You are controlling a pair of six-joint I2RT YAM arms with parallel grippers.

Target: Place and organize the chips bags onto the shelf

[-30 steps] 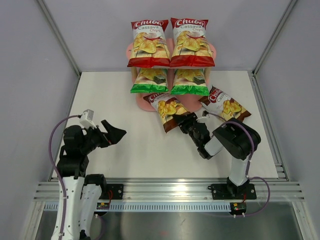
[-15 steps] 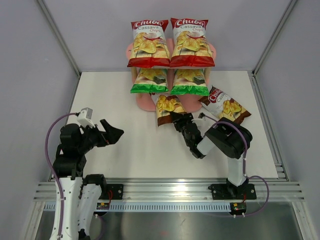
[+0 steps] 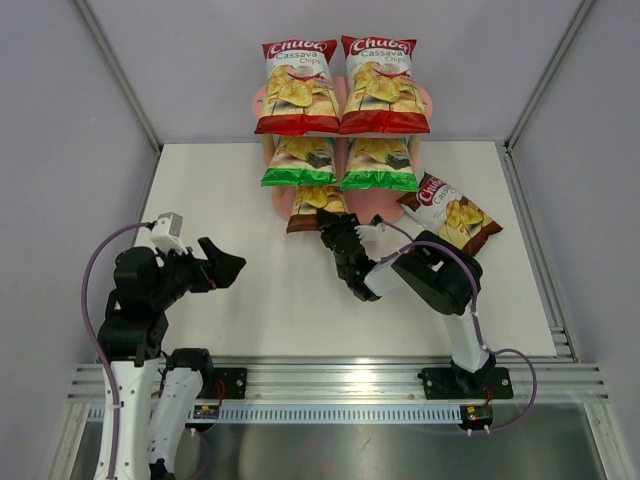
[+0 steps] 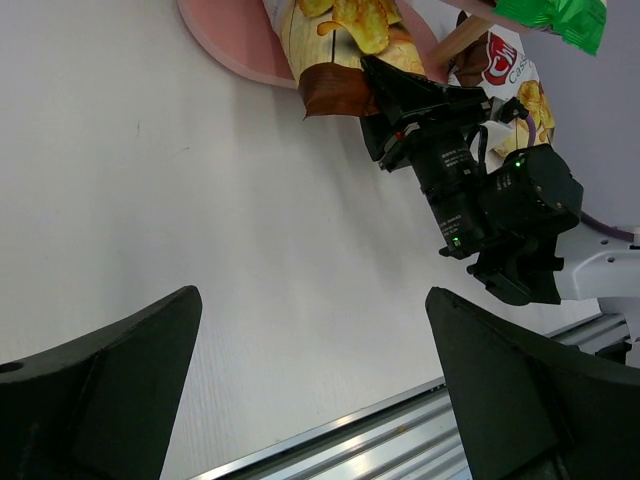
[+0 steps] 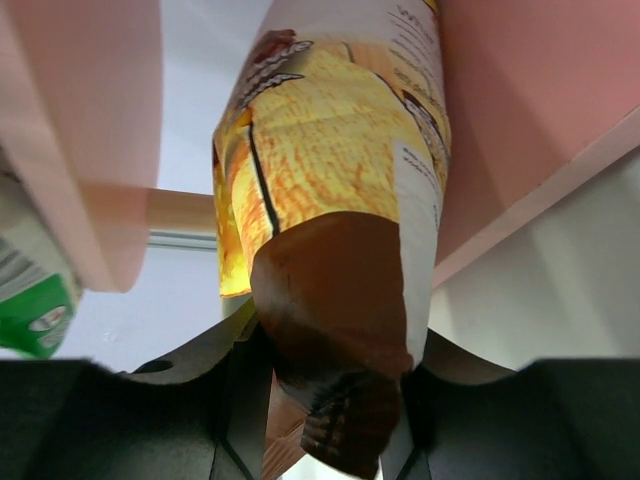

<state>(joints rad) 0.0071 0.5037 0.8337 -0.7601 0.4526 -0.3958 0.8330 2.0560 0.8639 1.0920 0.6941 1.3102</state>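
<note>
The pink shelf (image 3: 281,206) stands at the table's far edge. Two red chips bags (image 3: 297,88) (image 3: 383,86) fill its top board and two green ones (image 3: 299,160) (image 3: 379,163) the middle board. My right gripper (image 3: 333,232) is shut on the bottom end of a dark brown bag (image 3: 313,205), whose upper part lies over the lowest board. In the right wrist view this bag (image 5: 335,230) sits pinched in the gripper (image 5: 335,400), pink boards (image 5: 520,90) around it. A second dark brown bag (image 3: 451,213) lies on the table right of the shelf. My left gripper (image 3: 226,268) hangs open and empty.
White walls close in the table on three sides. An aluminium rail (image 3: 330,385) runs along the near edge. In the left wrist view the right arm (image 4: 470,190) stretches across toward the shelf (image 4: 225,40), above white tabletop (image 4: 200,200).
My right gripper has swung left and toward the shelf, pushing the dark brown bag further onto the lowest board and squeezing tighter. The left arm has barely shifted.
</note>
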